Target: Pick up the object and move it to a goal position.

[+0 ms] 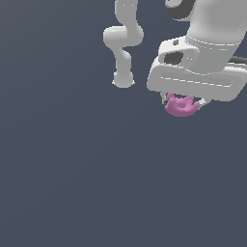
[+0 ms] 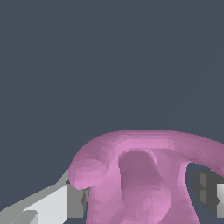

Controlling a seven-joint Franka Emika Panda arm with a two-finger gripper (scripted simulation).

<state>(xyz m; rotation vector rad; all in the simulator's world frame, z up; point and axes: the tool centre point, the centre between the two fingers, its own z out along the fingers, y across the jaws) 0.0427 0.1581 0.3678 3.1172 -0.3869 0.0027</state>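
Tool (image 1: 182, 102) grips object (image 1: 181, 106); wrist view shows pads (image 2: 75, 202).

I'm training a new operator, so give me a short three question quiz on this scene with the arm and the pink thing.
1. True or false: the pink object sits between the fingers of the end effector.
2. What colour is the surface all around?
3. In the exterior view, the arm's base appears: A) toward that view's left of the end effector, B) toward its right.

Key: 1 true; 2 dark grey-blue; 3 A.
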